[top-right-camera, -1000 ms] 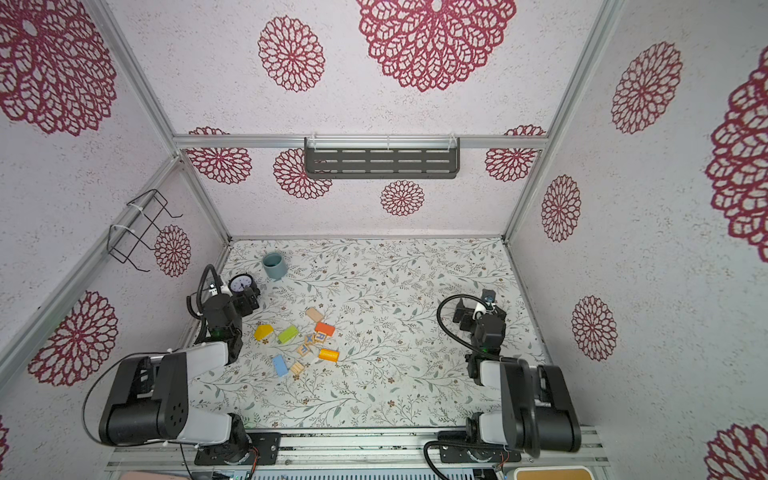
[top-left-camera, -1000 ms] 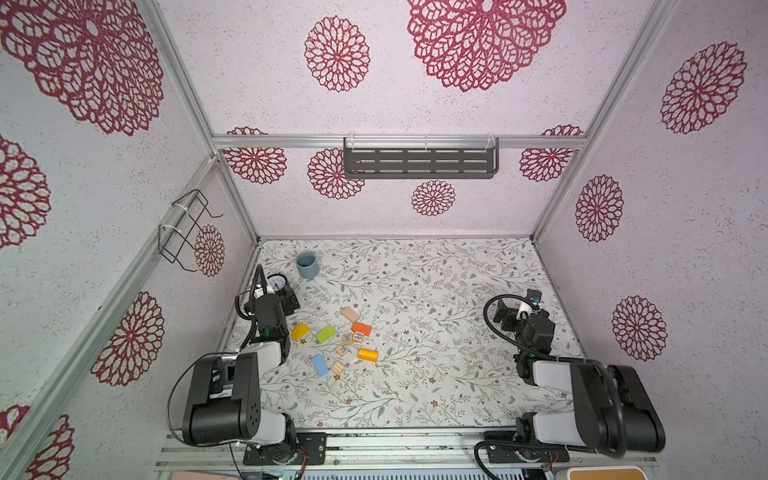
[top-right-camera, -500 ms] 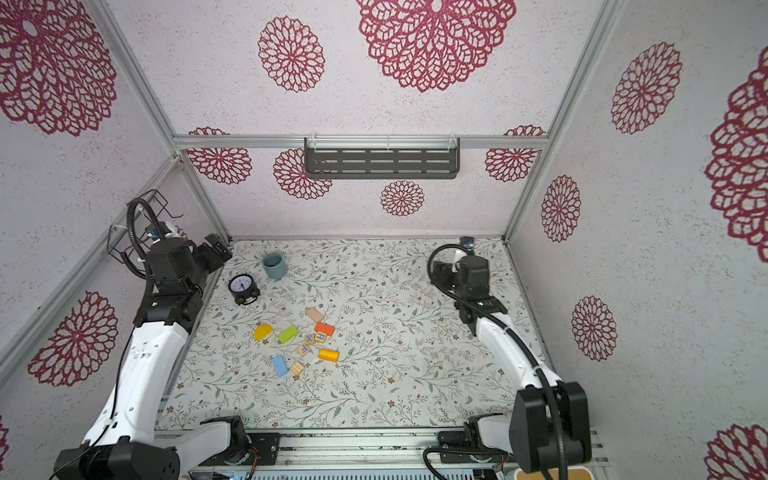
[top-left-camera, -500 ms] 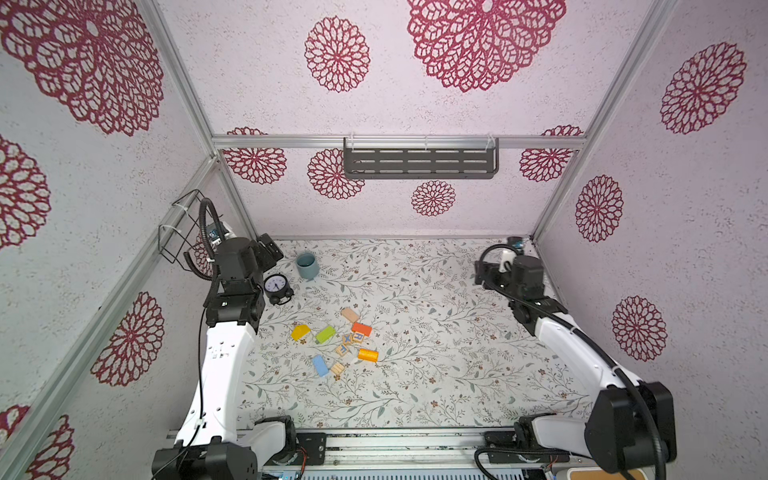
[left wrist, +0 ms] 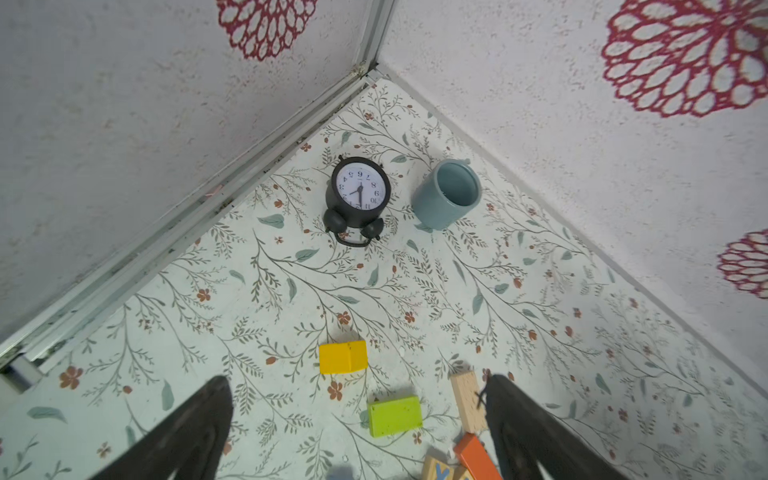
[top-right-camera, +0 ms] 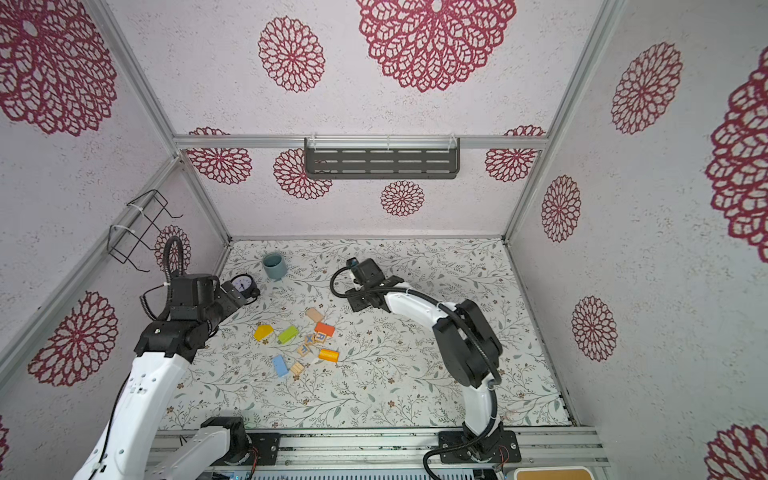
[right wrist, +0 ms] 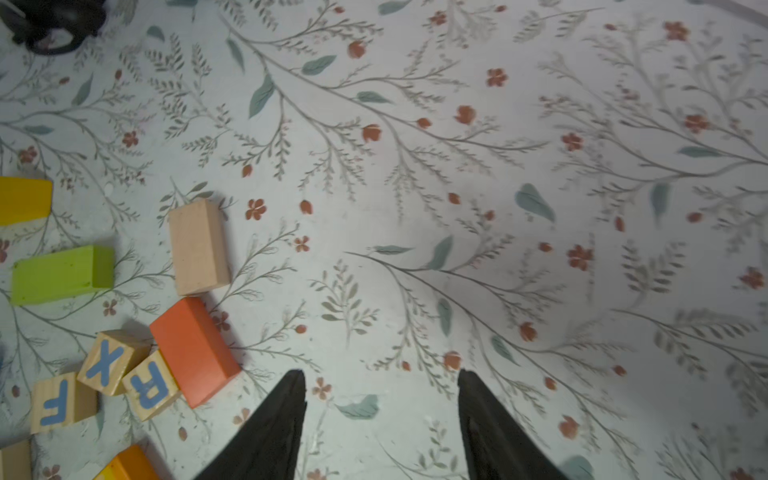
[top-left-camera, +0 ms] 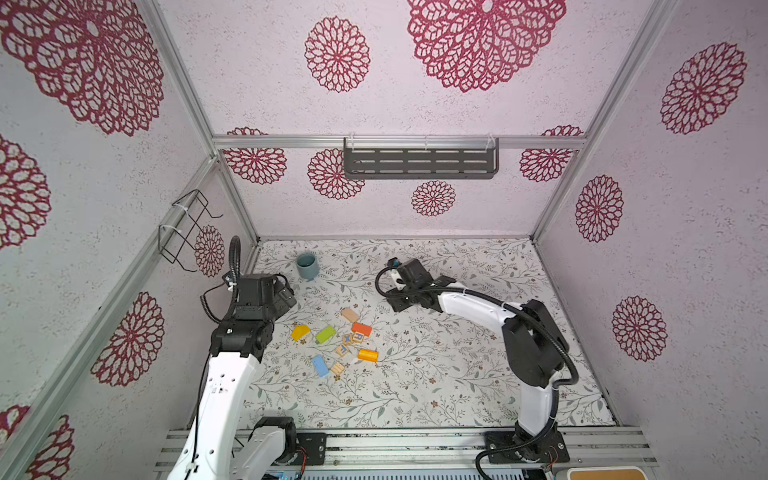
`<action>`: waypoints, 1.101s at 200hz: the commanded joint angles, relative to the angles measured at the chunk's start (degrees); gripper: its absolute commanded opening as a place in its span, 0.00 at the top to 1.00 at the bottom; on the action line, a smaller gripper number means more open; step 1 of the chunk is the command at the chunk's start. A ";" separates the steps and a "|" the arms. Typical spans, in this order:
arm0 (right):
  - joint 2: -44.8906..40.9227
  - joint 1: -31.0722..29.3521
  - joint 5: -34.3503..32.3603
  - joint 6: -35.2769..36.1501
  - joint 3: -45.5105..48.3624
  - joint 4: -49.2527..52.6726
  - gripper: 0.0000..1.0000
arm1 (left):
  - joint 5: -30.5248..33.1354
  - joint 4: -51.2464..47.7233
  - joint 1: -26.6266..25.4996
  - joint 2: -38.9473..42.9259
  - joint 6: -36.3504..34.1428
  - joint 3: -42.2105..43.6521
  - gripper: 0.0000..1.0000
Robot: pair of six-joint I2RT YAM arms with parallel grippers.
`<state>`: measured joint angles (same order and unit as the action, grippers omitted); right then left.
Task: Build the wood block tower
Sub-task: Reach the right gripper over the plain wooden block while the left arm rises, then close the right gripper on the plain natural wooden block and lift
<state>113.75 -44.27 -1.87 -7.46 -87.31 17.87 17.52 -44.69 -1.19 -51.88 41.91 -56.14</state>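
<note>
The wood blocks lie loose on the floral mat left of centre: yellow, green, pale pink, orange, light blue, letter cubes and an orange cylinder. No tower shows in any view. My left gripper hangs open above the mat behind the yellow block, empty. My right gripper hovers right of the pale pink block and orange block, its jaws apart over bare mat.
A grey-blue cup stands at the back left. A black alarm clock stands next to it, just behind my left gripper. Walls close three sides. A dark shelf and a wire rack hang on them.
Both arms unfolded from the front, swung out by the back corners, then came in toward the blocks. The right jaws have narrowed. The blocks have not moved.
</note>
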 commanded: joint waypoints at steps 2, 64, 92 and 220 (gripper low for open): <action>2.30 -3.38 -0.80 3.39 -6.93 5.47 0.37 | -4.18 1.20 0.05 6.12 2.91 4.50 0.03; 12.51 -6.79 4.45 6.98 -18.51 6.61 0.25 | -4.51 -1.24 0.05 12.62 5.15 11.97 0.03; 17.56 -7.35 4.41 6.59 -23.43 7.35 0.28 | -5.99 -1.88 -0.12 13.45 5.13 12.28 0.03; 27.01 -8.99 2.37 3.16 -32.36 9.97 0.49 | -8.06 -0.66 1.50 9.43 2.83 9.25 0.03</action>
<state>140.29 -52.95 2.57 -3.20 -117.99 25.74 10.44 -46.19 -0.51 -42.76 45.01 -46.11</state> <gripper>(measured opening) 0.548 0.974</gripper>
